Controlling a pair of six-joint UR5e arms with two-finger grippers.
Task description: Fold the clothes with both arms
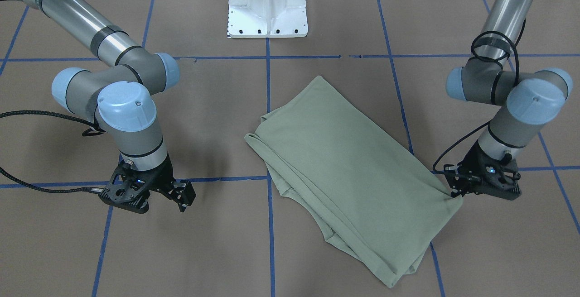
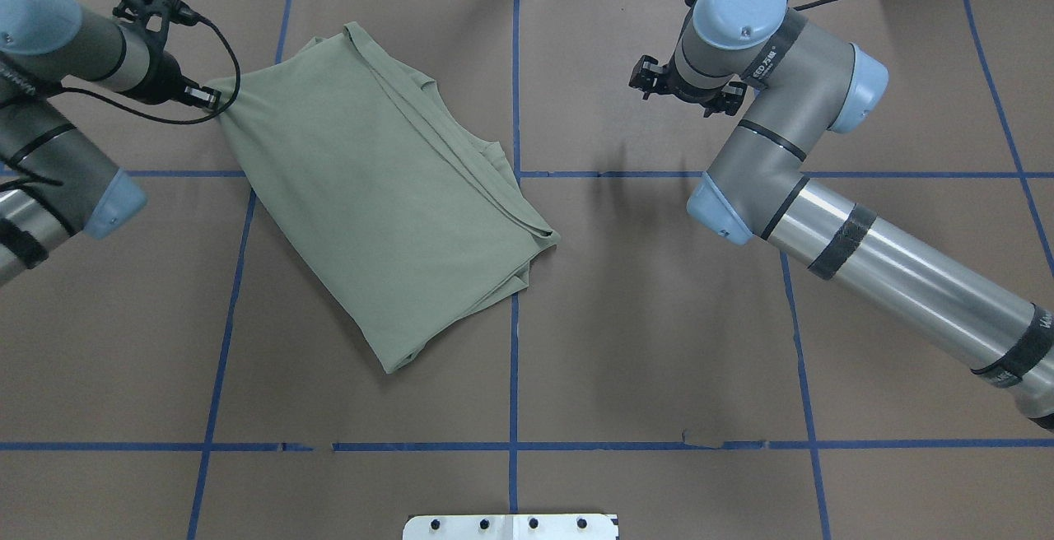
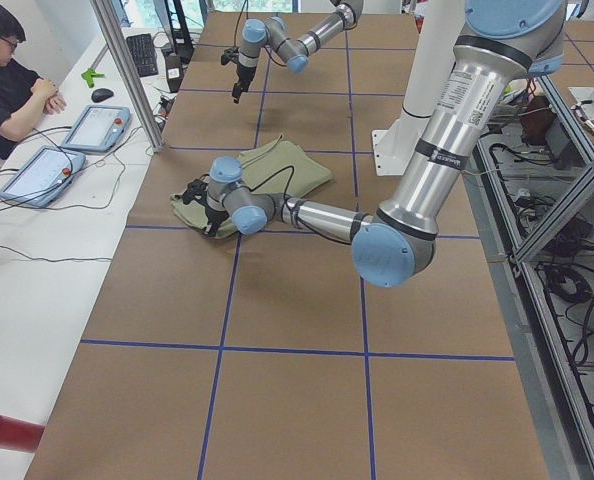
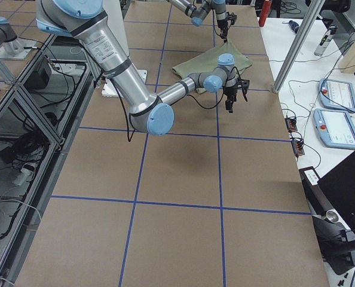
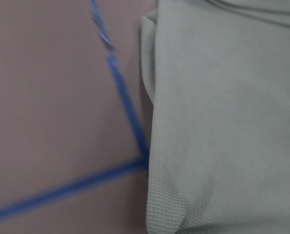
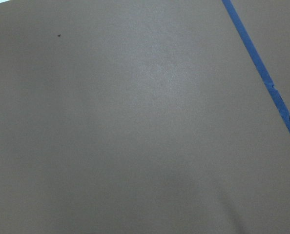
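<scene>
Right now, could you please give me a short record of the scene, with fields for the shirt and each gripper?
shirt: sage green, folded into a slanted oblong, lying on the brown table
left gripper: at one corner of the shirt, apparently shut on it; cloth puckers toward the tips
right gripper: over bare table, well apart from the shirt, apparently open
fold state: layered edges show along one long side
other: white pedestal at the robot's edge of the table

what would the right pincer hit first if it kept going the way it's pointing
Probably the bare table below it: the right pincer points down, and its wrist view shows only table and blue tape, no shirt.
</scene>
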